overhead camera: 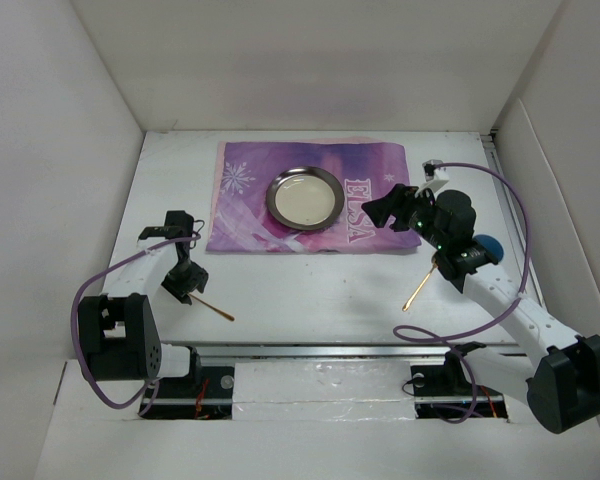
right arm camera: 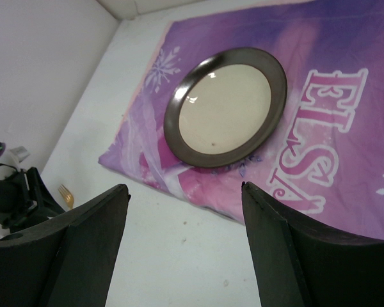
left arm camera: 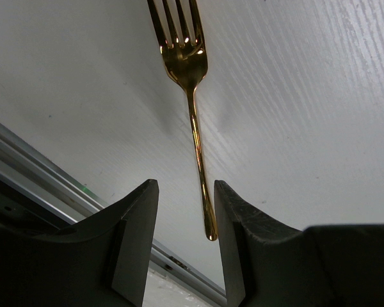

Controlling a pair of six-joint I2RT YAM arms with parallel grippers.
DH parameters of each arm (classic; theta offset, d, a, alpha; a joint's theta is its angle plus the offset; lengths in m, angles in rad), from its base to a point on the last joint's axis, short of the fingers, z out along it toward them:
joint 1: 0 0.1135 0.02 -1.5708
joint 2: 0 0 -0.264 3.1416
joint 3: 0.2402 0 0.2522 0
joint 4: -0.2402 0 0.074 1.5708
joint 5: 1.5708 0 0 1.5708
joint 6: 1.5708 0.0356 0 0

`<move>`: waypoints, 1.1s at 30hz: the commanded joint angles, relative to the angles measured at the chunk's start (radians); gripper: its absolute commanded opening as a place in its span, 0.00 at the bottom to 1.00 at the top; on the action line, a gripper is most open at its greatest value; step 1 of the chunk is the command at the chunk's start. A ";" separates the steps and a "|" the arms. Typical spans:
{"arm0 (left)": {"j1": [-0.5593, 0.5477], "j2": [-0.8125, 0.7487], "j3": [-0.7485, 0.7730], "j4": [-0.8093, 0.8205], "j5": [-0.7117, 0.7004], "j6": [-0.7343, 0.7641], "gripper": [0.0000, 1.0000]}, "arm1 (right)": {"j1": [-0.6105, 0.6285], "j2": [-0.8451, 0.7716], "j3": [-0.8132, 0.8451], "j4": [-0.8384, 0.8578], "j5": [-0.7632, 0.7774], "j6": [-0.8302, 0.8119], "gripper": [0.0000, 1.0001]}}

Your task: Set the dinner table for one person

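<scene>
Left end effector (left arm camera: 185,190) sat closest to its wrist cam, jaws apart, w/ the handle tip of a gold fork (left arm camera: 193,121) lying loose between them, not clamped. White tabletop (overhead camera: 310,280) carried everything, fork flat on its near-left part. Purple placemat (overhead camera: 242,228) lay far-centre w/ a dark-rimmed plate (overhead camera: 271,200) on it. Right end effector (right arm camera: 185,188) hung over the placemat's right end, jaws wide apart, gripping nothing. 2nd gold utensil (overhead camera: 418,288) lay by the right arm.

Plate (overhead camera: 303,198) on placemat (overhead camera: 250,215); fork (overhead camera: 215,310) on dinner table (overhead camera: 320,280), nearer and left
</scene>
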 commanded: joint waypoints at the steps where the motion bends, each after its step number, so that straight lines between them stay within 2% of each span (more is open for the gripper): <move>1: 0.004 -0.010 -0.008 -0.051 -0.042 -0.057 0.38 | -0.013 0.001 -0.009 0.005 -0.038 -0.014 0.76; 8: -0.008 0.040 0.009 -0.039 -0.080 -0.084 0.36 | -0.079 -0.032 -0.029 0.020 -0.088 -0.002 0.76; 14: -0.040 0.077 0.000 0.021 -0.051 -0.104 0.35 | -0.130 -0.059 -0.043 0.026 -0.116 0.007 0.75; 20: -0.040 0.100 -0.060 0.133 -0.014 -0.077 0.33 | -0.202 -0.029 -0.057 0.066 -0.217 0.033 0.75; 24: -0.040 0.171 -0.071 0.182 -0.006 -0.055 0.31 | -0.242 -0.039 -0.051 0.058 -0.254 0.033 0.75; 28: -0.031 0.177 -0.098 0.239 -0.011 -0.038 0.31 | -0.251 -0.029 -0.054 0.072 -0.263 0.041 0.75; 31: -0.001 0.197 -0.057 0.276 -0.017 0.006 0.22 | -0.251 -0.023 -0.057 0.087 -0.276 0.047 0.75; 33: -0.001 0.207 -0.036 0.283 -0.017 0.012 0.21 | -0.251 -0.023 -0.057 0.089 -0.274 0.047 0.75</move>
